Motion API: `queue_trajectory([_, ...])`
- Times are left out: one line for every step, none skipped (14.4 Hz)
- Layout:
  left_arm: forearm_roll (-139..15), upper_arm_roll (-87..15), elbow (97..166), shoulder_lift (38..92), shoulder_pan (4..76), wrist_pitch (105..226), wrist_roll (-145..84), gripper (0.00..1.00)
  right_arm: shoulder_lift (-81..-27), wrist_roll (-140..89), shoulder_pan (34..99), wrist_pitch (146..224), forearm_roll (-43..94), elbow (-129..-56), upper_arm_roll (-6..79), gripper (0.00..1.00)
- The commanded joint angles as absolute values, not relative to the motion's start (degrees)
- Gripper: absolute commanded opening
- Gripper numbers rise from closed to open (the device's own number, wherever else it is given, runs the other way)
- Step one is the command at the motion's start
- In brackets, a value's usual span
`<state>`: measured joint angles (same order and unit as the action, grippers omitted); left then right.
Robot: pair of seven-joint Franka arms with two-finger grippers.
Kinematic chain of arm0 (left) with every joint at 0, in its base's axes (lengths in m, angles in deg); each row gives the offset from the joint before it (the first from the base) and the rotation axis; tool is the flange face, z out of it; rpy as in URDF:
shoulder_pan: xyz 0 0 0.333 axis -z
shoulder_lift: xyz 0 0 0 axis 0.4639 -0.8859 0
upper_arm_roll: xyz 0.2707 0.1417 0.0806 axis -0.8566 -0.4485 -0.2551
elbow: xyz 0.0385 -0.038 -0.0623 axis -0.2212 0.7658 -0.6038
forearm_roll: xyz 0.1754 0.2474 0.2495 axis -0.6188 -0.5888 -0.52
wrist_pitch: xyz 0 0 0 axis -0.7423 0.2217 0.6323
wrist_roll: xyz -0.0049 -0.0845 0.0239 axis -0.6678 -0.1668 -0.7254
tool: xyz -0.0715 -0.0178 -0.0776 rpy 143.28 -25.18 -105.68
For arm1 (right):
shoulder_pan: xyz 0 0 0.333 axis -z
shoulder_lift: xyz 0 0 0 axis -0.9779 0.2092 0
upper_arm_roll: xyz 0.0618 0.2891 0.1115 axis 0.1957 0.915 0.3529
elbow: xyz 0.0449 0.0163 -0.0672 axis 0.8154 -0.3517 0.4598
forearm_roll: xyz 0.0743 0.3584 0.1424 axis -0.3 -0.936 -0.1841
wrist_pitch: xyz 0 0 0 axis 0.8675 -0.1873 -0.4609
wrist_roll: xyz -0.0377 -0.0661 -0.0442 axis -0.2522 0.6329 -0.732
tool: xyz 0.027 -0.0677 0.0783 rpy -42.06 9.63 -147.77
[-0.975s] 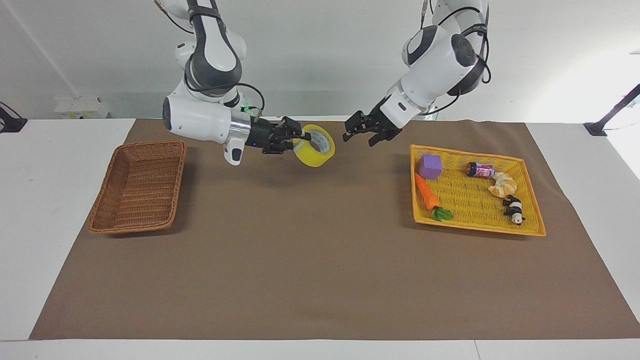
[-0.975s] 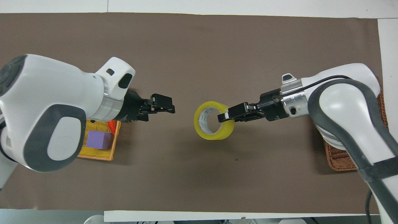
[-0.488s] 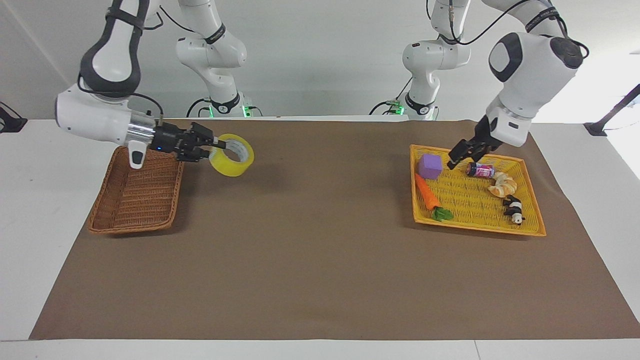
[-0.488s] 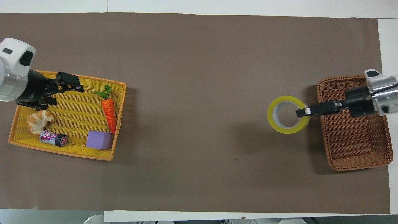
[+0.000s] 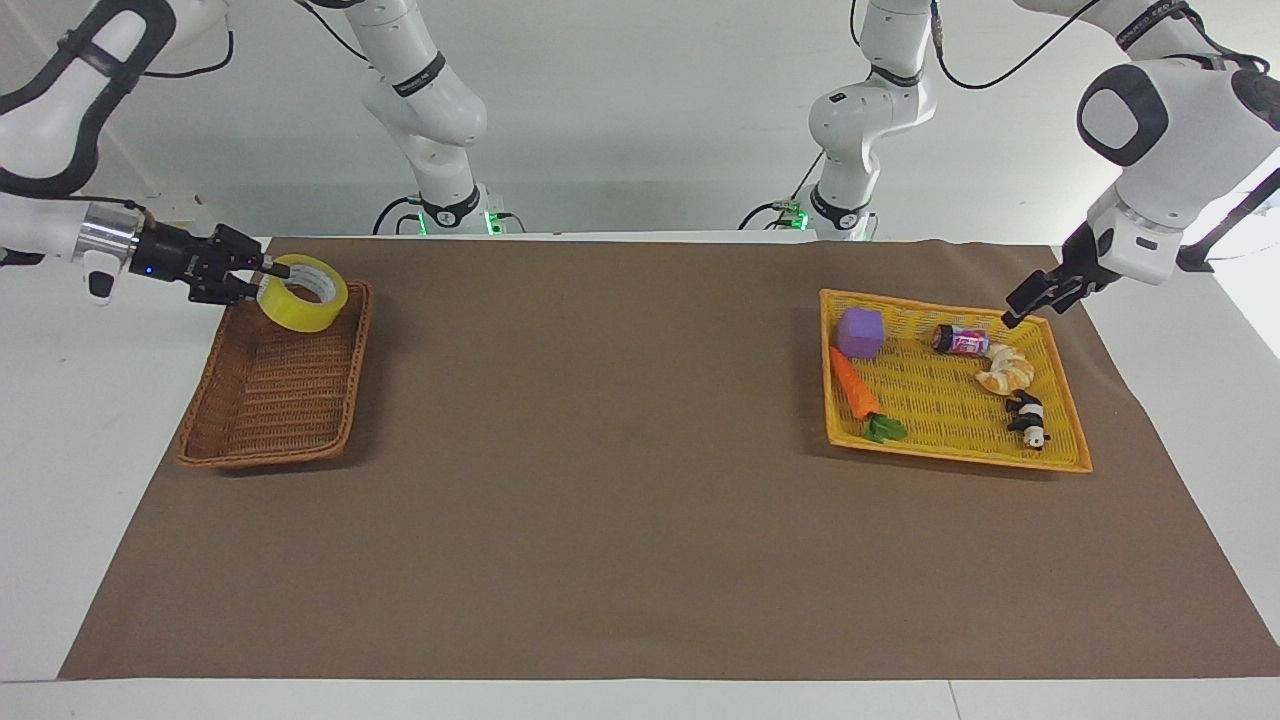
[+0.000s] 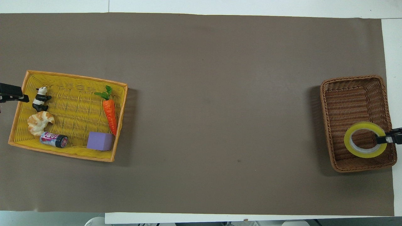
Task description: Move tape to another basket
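The right gripper [image 5: 262, 273] has swung clear across the table in one second: from a spot above the middle of the brown mat [image 5: 640, 520], past the basket's inner edge half a second ago, and now it hangs over the basket [image 5: 270, 380] itself. The tape [image 5: 302, 292] has travelled with it and is now held in the air over the end of the basket nearest the robots, above the wicker and not resting on it. In the overhead view the roll [image 6: 365, 139] sits inside the basket's outline [image 6: 358, 81], close to the near rim.

The fingers are clamped on the roll's wall at the side toward the right arm's end of the table, one finger poking into the pale core and one outside, so the roll juts out past the fingertips toward the table's middle, tilted with its hole facing up.

Over at the other end, the left gripper [image 5: 1030, 297] has pulled back from the centre too, and now hovers over the yellow tray's [image 5: 950, 455] corner nearest the robots, holding nothing; its fingers stand wide open. In the tray: purple cube [image 5: 860, 333], can [image 5: 960, 341], then carrot [image 5: 853, 385], croissant [image 5: 1005, 372], and farthest out the panda [image 5: 1028, 417].
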<state>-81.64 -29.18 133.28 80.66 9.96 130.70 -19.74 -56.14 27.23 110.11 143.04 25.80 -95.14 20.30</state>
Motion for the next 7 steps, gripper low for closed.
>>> queue_trajectory([-82.8,-28.2,133.2,81.5,9.5,129.9,-19.6,1.00,-53.3,28.7,109.4,143.8,26.1,-92.8,21.4,0.00])
queue_trajectory([-82.8,-28.1,133.2,81.5,10.0,129.6,-19.7,1.00,-53.0,28.7,109.4,144.4,26.2,-92.7,21.6,0.00])
queue_trajectory([-82.9,-28.1,133.2,81.5,10.1,129.5,-19.7,1.00,-52.7,29.2,109.4,145.5,26.6,-92.8,21.6,0.00])
queue_trajectory([-82.8,-28.1,133.2,81.7,9.9,129.7,-19.7,1.00,-51.9,30.7,109.5,145.9,26.6,-92.9,21.6,0.00])
queue_trajectory([-82.8,-28.2,133.2,81.7,9.9,129.5,-19.7,1.00,-51.4,31.7,109.5,146.2,26.8,-92.9,21.6,0.00])
queue_trajectory([-82.8,-28.2,133.2,81.7,10.1,129.3,-19.6,1.00,-51.1,32.1,109.5,146.8,26.9,-92.9,21.6,0.00])
queue_trajectory([-82.9,-28.3,133.2,81.7,10.2,129.7,-19.3,1.00,-51.1,32.1,109.5,147.2,26.9,-92.9,21.6,0.00])
